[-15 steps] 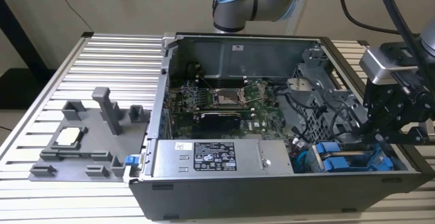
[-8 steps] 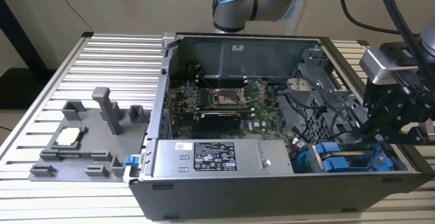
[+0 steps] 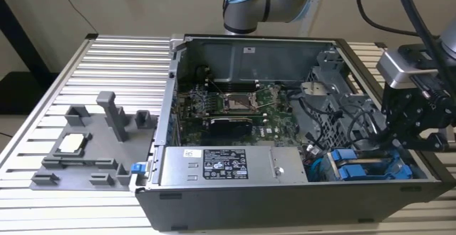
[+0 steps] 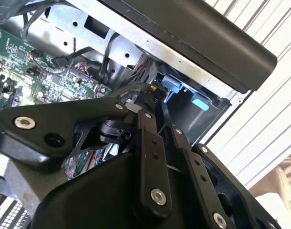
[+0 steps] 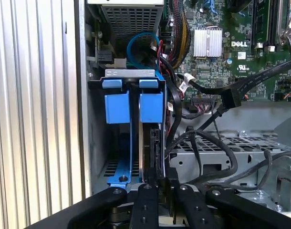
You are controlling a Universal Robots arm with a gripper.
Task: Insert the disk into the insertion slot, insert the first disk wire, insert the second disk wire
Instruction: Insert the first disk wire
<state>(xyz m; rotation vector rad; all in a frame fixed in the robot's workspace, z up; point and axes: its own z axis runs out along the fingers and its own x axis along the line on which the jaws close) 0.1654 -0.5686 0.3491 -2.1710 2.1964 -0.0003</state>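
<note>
The gripper was clamped on what seemed a black wire, just beside the disk seated in the insertion slot, apparently for plugging in.

- Exterior view, twelve o'clock: the picture's edge cuts off the arm.
- In the first wrist view we see the disk edge-on in the insertion slot; its label is hidden.
- Exterior view, six o'clock: the power-supply label carries print too small for us.
</note>
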